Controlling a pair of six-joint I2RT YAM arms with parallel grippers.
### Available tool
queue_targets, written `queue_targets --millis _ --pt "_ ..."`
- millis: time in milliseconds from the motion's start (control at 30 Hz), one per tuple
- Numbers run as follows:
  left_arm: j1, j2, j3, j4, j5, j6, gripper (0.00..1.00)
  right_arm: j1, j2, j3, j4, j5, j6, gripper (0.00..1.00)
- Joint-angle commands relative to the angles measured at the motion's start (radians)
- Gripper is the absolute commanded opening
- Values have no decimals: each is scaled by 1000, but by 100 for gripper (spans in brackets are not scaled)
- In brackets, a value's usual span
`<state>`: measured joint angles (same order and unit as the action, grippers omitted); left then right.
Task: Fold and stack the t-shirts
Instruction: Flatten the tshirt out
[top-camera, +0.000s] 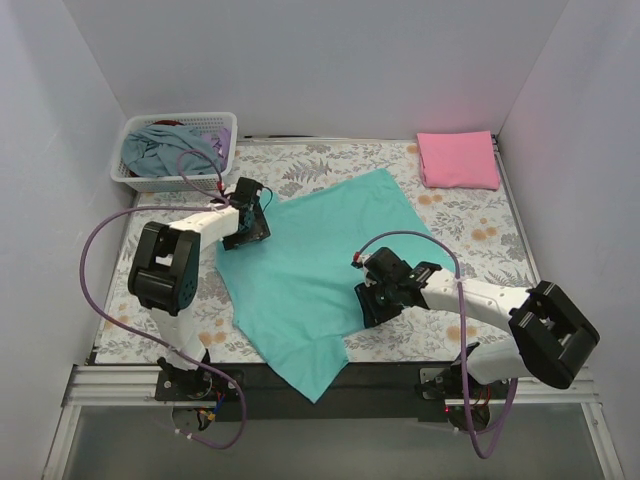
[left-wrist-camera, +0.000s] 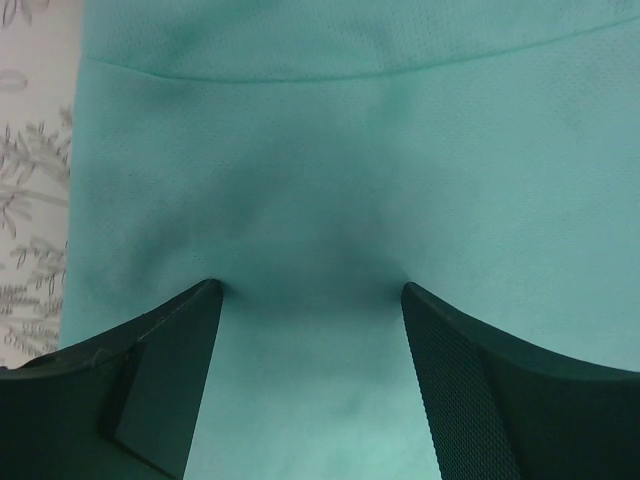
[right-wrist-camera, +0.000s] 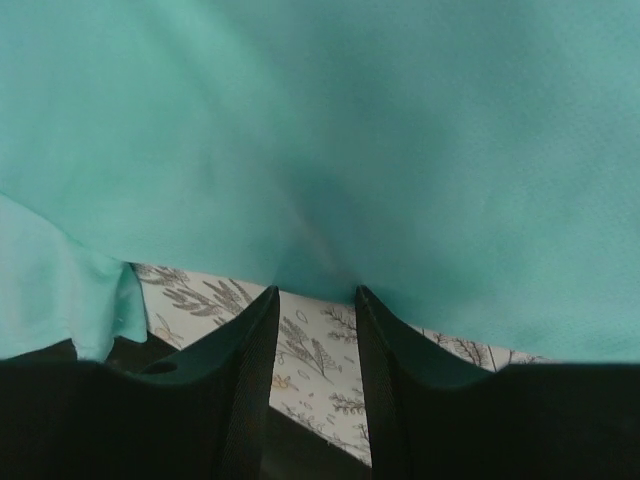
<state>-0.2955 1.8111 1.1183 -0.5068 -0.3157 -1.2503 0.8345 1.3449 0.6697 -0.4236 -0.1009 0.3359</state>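
- The left gripper (left-wrist-camera: 310, 292) is spread wide. Its two black fingers (left-wrist-camera: 165, 360) are wedge-shaped with a fine dimpled face, and their tips press on the teal shirt (left-wrist-camera: 330, 150) with nothing caught between them.
- The right gripper (right-wrist-camera: 315, 295) stands part open. Its dark, smooth fingers are set at the shirt's edge, and the table (right-wrist-camera: 310, 350) shows in the gap between them. No cloth is seen pinched there.
- The teal shirt (top-camera: 310, 270) is a soft fine-knit cloth with a curved seam line near the left gripper. It lies spread mid-table as a rough tilted square, mostly flat. One corner hangs over the near edge onto a black strip (top-camera: 400, 375).
- The left gripper is at the shirt's upper-left border and the right gripper at its lower-right border.
- The pink shirt (top-camera: 458, 158) is folded into a neat rectangle at the far right corner, well apart from the teal one.
- The table (top-camera: 470, 230) has a pale cover printed with grey ferns and orange blooms.
- The basket (top-camera: 165, 183) is white plastic lattice, rectangular with rounded corners. It sits at the far left and holds crumpled blue-grey and purple cloth.
- Count: two arms, two grippers, two shirts on the table, one basket, and a purple cable (top-camera: 95, 270) on each arm.
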Motion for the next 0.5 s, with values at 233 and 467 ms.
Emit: queue_targets --millis 233,467 --pt "9 313 288 25 -36 103 72 46 80 20 -76 -68 17 43" --pt "10 487 649 22 -34 193 76 44 242 209 -53 -30 -9 44"
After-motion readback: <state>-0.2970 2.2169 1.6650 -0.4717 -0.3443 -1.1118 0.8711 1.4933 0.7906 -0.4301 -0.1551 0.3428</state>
